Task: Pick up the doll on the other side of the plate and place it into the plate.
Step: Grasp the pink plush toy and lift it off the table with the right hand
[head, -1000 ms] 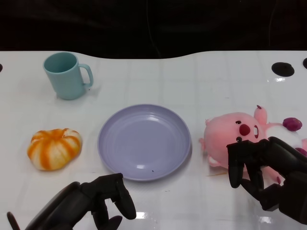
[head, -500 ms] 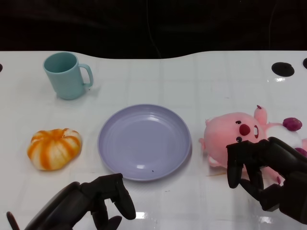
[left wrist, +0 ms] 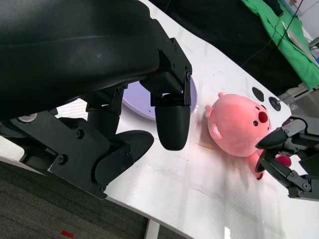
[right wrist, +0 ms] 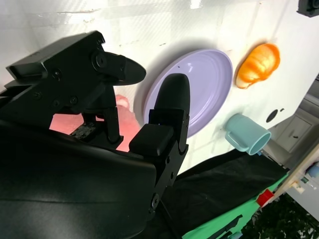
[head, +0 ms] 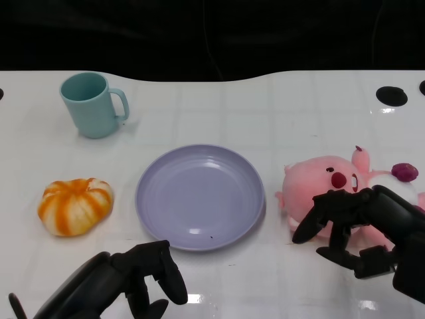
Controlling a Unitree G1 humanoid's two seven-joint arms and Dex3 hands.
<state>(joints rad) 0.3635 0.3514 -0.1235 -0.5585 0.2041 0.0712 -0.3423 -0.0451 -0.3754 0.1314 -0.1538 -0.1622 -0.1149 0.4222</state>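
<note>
Head view: a white table (head: 265,113) bearing a lilac plate (head: 200,197) at centre. To the plate's right, just beside its rim and apart from it, lies a pink doll (head: 325,188) on the table, face turned up, with a dark red nose and a purple piece at its far right end.

The right hand (head: 358,222) sits over the near side of the doll, fingers (head: 312,224) spread and curved, their tips pointing toward the plate. The hand holds nothing; whether any fingertip touches the plush cannot be told from this view. In the left wrist view the same hand (left wrist: 291,154) appears at the far edge, its fingers apart, close against the doll (left wrist: 237,127) but with no clear grip shown. The right wrist view shows the fingers (right wrist: 169,107) parted, with pink plush (right wrist: 75,122) between and below them and the plate (right wrist: 202,89) beyond.

The left hand (head: 123,282) hovers low over the near edge of the table, before the plate, fingers curled loosely inward around nothing. The left wrist view confirms this: the curled fingers (left wrist: 169,119) enclose no object, and the plate (left wrist: 142,99) lies partly hidden behind them.

Other items: a teal mug (head: 93,104), upright, handle to the right, well beyond and left of the plate; an orange-and-white pumpkin (head: 75,205) left of the plate, apart from it.
</note>
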